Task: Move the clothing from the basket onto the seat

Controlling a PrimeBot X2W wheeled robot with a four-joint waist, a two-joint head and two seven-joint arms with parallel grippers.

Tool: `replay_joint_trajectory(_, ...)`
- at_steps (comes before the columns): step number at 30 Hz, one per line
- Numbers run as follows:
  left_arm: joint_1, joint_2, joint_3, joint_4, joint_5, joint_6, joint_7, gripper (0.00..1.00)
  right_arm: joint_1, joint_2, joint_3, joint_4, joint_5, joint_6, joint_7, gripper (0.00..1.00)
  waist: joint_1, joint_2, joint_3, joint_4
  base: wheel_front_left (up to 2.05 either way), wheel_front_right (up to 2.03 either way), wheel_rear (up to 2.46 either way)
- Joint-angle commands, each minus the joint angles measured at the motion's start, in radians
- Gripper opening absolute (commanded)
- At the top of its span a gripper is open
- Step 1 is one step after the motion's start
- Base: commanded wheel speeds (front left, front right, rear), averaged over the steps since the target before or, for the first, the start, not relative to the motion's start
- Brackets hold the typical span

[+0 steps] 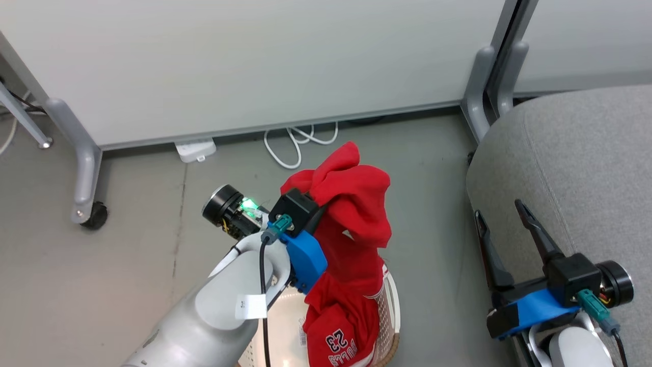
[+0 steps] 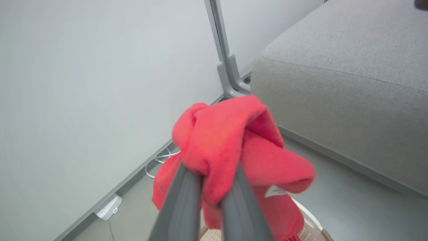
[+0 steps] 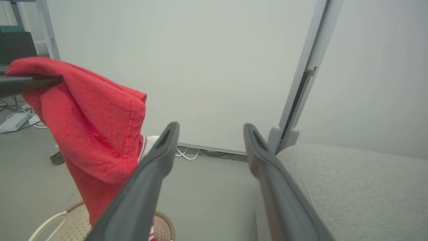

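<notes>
My left gripper (image 1: 318,204) is shut on a bunch of plain red clothing (image 1: 356,204), lifted above the basket (image 1: 392,306). The fabric hangs down into the basket, where a red garment with white trim and a dark "23" (image 1: 338,339) lies. In the left wrist view the two fingers pinch the red clothing (image 2: 230,140) at my left gripper (image 2: 209,175). My right gripper (image 1: 501,216) stands open with nothing in it beside the grey seat (image 1: 586,168). The right wrist view shows the right gripper (image 3: 210,134), the hanging clothing (image 3: 97,134), the basket (image 3: 67,224) and the seat (image 3: 361,187).
A white partition wall with grey legs (image 1: 84,153) and a second grey post (image 1: 481,86) stands behind the basket. A power strip (image 1: 195,149) and white cable (image 1: 295,142) lie on the grey floor at the wall's foot.
</notes>
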Motion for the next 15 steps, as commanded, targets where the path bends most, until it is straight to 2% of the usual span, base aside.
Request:
replay_joint_trajectory(1,0.009,-0.003,0.018,-0.016,-0.013,-0.004,-0.005,0.0,0.026,-0.002,-0.003,0.001,0.003,0.0,-0.004,1.0,0.0002,-0.0001,-0.036,0.014,0.0,0.0,0.0)
replay_joint_trajectory(15,0.005,-0.027,0.044,-0.047,-0.026,-0.02,-0.005,0.0,0.076,0.007,0.024,-0.009,0.003,0.0,-0.004,1.0,0.0002,-0.0001,-0.11,0.035,0.0,0.0,0.0)
